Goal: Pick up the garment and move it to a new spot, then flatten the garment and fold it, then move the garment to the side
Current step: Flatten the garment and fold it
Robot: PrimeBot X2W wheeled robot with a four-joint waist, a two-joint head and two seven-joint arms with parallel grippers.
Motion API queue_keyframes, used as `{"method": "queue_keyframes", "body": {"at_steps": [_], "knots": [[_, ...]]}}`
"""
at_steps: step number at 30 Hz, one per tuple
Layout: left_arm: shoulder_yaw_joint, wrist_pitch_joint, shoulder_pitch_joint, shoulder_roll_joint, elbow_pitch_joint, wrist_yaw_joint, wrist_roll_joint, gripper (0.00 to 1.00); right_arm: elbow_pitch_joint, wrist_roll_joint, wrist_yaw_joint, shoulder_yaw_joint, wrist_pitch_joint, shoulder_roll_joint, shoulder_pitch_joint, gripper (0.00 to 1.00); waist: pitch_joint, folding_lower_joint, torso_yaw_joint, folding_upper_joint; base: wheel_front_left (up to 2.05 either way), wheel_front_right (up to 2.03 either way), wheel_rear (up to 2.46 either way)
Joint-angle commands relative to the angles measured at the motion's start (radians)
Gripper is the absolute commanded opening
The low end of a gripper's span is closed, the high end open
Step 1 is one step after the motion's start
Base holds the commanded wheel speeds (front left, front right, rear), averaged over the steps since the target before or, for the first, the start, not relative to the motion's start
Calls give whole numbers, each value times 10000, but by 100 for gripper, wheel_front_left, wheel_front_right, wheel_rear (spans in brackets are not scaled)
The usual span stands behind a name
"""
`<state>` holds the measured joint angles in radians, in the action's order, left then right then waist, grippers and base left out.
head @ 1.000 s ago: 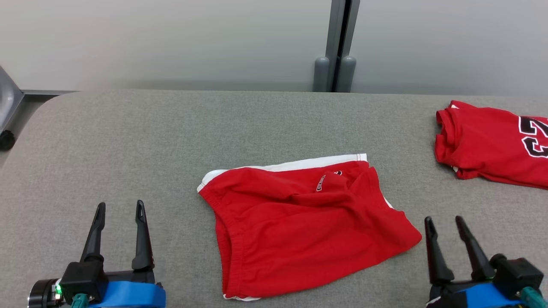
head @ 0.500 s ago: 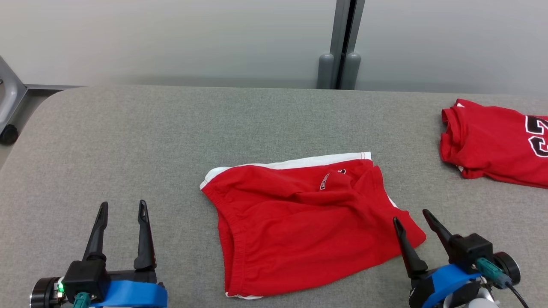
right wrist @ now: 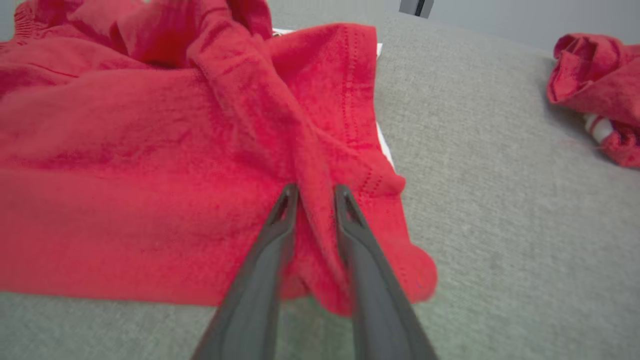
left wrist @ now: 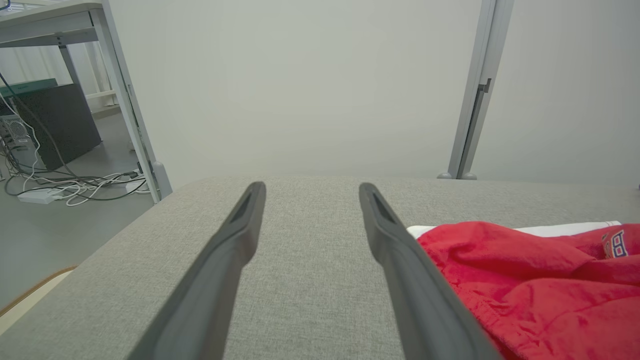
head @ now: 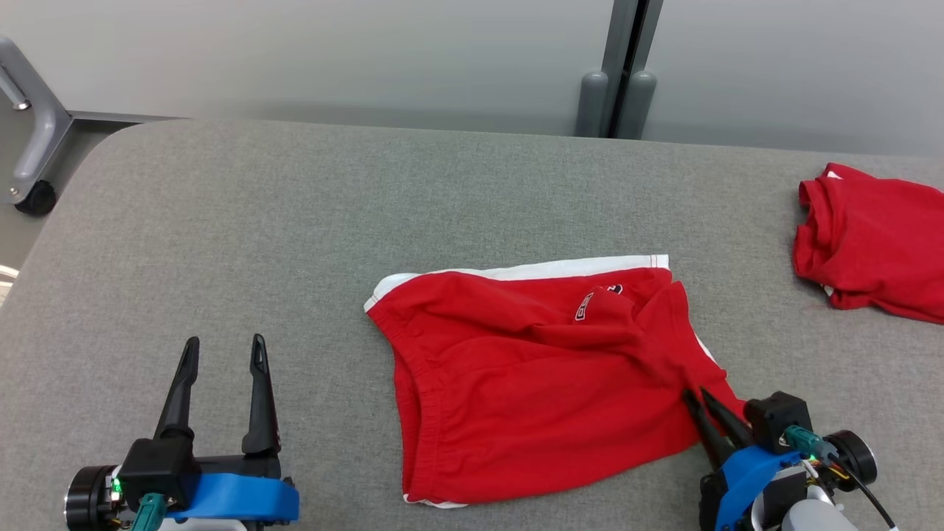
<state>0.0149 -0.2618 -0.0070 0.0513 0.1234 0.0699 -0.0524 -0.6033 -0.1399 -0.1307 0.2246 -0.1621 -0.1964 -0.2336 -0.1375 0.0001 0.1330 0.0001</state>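
Note:
The garment, red shorts with a white trim, lies crumpled in the middle of the grey table. My right gripper sits at its near right corner. In the right wrist view the fingers of my right gripper have closed to a narrow gap and pinch a raised ridge of the garment. My left gripper rests open at the lower left, apart from the cloth. In the left wrist view the fingers of my left gripper are spread over bare table, with the garment to their right.
A second red garment with white trim lies bunched at the table's far right. A grey post stands behind the table against the pale wall. A frame with a caster stands off the table's left rear corner.
My right gripper moved forward and left onto the garment's near right corner and closed its fingers on the cloth. The head camera shifted. The left gripper stayed put and open.

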Motion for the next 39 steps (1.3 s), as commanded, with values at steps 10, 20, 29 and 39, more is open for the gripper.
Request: {"method": "queue_keyframes", "body": {"at_steps": [10, 20, 29, 39], "knots": [[151, -44, 249, -16, 59, -5, 42, 100, 1075, -584, -4, 475, -523, 163, 721, 0, 420, -1, -295, -1, 0, 0, 0], [206, -44, 453, -15, -82, -68, -37, 100, 5661, -496, -4, 109, 1407, 379, 3737, 0, 588, -1, -667, -1, 0, 0, 0], [200, -44, 260, -15, -128, -51, -59, 100, 7962, -434, -4, -289, 2839, 625, 5090, 0, 382, -1, -950, -1, 0, 0, 0], [232, -44, 142, -15, -80, 51, 32, 100, 6912, -540, -4, -269, 2368, 334, 3649, 0, 270, -1, -782, -1, 0, 0, 0]]}}
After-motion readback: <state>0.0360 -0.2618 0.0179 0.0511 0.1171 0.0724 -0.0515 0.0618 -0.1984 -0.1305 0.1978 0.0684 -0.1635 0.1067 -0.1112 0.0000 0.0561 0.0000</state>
